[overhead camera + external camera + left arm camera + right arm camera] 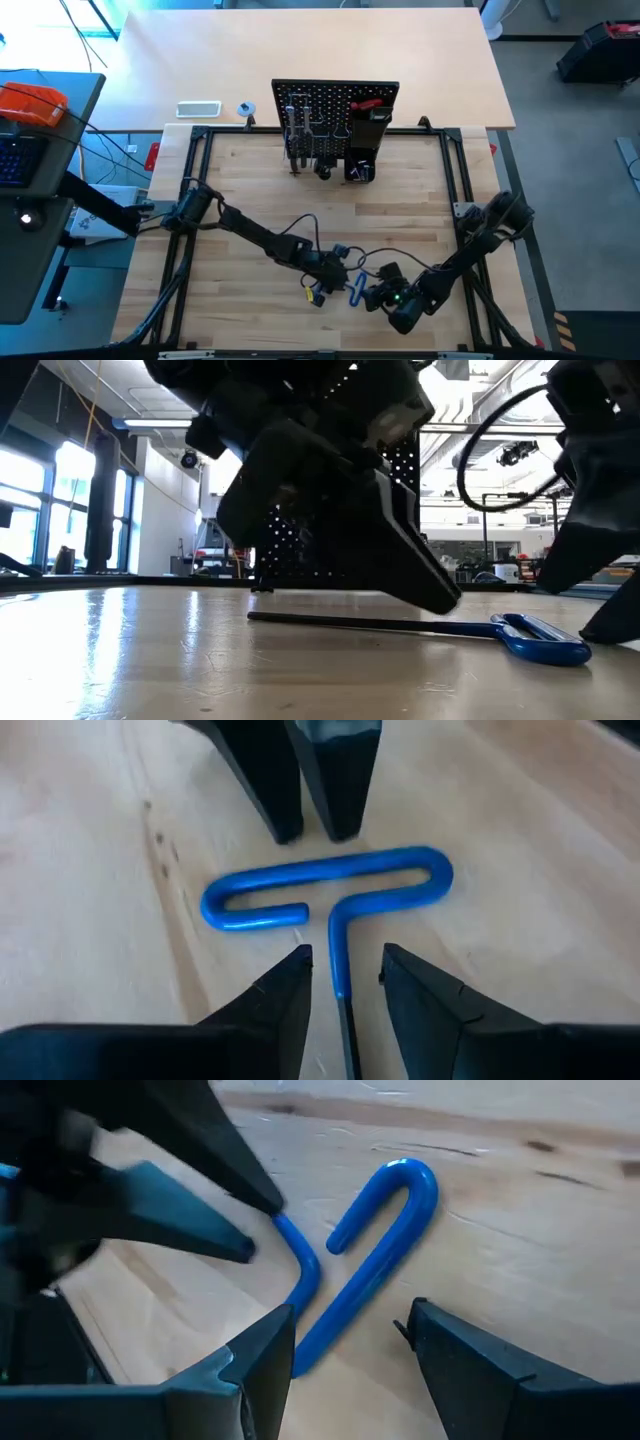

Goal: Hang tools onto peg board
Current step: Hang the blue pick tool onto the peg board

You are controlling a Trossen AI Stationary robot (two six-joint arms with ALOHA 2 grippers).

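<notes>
The blue-handled hex key [330, 890] lies flat on the wooden surface [250, 180], well in front of the peg board [335, 110]. The left tool [345, 970] sits low with its jaws apart, straddling the key's shaft without clamping it. The right tool [345, 1345] faces it, jaws wide apart over the blue loop

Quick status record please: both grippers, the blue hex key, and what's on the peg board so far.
left gripper: low over the table, fingers open astride the hex key's shaft, not closed on it
right gripper: open, facing the left one, over the handle loop
blue-handled hex key: lying flat on the wooden table
peg board: upright at the table's far edge, several tools already hung
grasp: not yet made
</notes>
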